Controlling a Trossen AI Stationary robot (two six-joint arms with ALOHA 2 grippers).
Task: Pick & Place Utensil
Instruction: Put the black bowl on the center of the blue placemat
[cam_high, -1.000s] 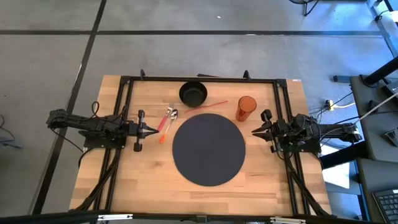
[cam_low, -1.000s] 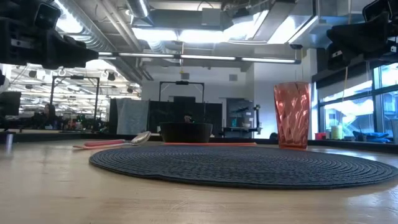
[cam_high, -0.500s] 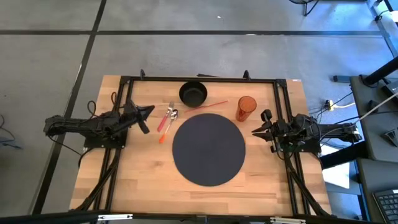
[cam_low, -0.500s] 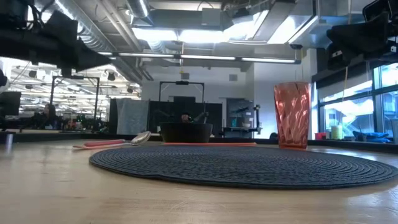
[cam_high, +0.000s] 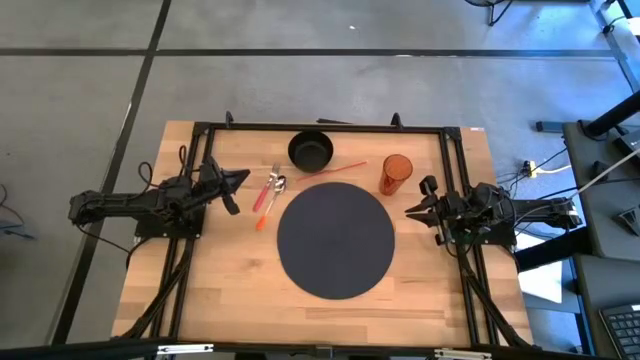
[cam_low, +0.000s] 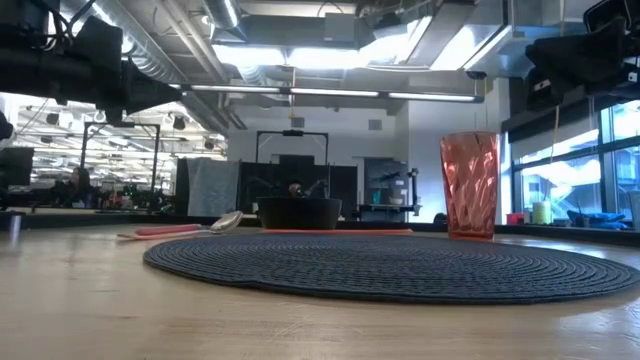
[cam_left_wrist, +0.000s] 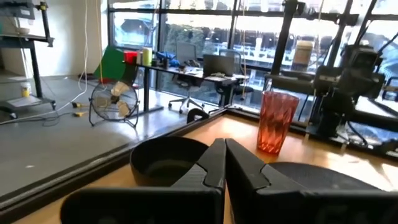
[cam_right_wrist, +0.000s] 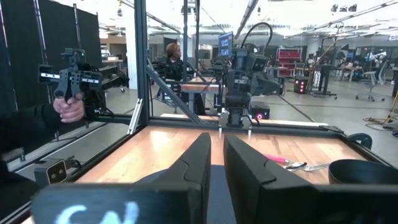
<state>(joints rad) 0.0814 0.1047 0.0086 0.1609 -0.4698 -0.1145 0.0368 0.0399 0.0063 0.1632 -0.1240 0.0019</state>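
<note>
The spoon (cam_high: 277, 186) lies flat on the bench (cam_high: 230, 280) between the left claw (cam_high: 241, 177) and the round mat (cam_high: 335, 239), just left of the mat's upper-left edge, its bowl pointing toward the black bowl (cam_high: 310, 151). Beside it, touching or nearly so, lies a pink-handled fork (cam_high: 265, 196). The left claw hangs above the bench just left of the spoon, apart from it, its tip aimed toward the black bowl; its fingers (cam_left_wrist: 214, 163) are pressed together with nothing between them. The right claw (cam_high: 410, 210) waits at the mat's right edge, well apart from the spoon, its fingers (cam_right_wrist: 198, 163) parted by a narrow gap and holding nothing. A red cup (cam_high: 395, 173) stands upright near the right claw. A thin red stick (cam_high: 340, 168) lies between the black bowl and the cup.
</note>
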